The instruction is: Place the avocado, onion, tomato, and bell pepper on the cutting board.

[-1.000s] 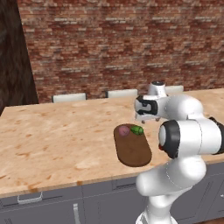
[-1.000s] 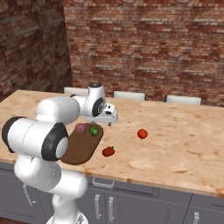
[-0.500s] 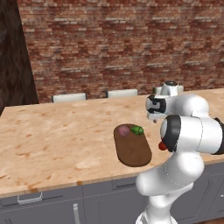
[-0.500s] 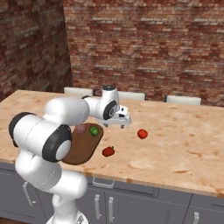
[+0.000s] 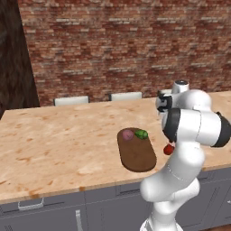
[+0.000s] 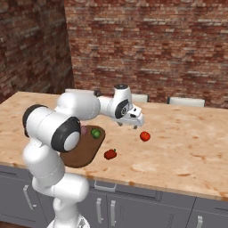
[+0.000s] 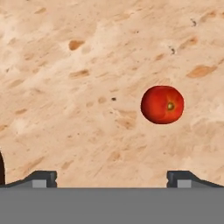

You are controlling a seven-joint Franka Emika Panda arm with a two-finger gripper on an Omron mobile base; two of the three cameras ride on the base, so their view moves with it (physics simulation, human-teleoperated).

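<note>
The dark oval cutting board (image 5: 137, 154) (image 6: 82, 150) lies near the counter's front edge. The green avocado (image 5: 141, 134) (image 6: 95, 132) and the pinkish onion (image 5: 128, 134) (image 6: 83, 130) rest on its far end. On the counter just right of the board, off it, sits the dark red bell pepper (image 5: 168, 149) (image 6: 110, 154). The bright tomato (image 6: 144, 136) (image 7: 162, 104) sits farther right on bare counter. My gripper (image 6: 128, 126) (image 7: 111, 178) hovers above the counter just left of the tomato, open and holding nothing.
The pale wooden counter (image 6: 187, 153) stretches wide to the right and far side. White chair backs (image 5: 71, 100) (image 6: 186, 102) stand behind it, in front of a brick wall. My own arm hides part of the counter's right side in the left base view.
My gripper has swung from over the far end of the board to the right, towards the tomato, with nothing in it. The vegetables have not moved.
</note>
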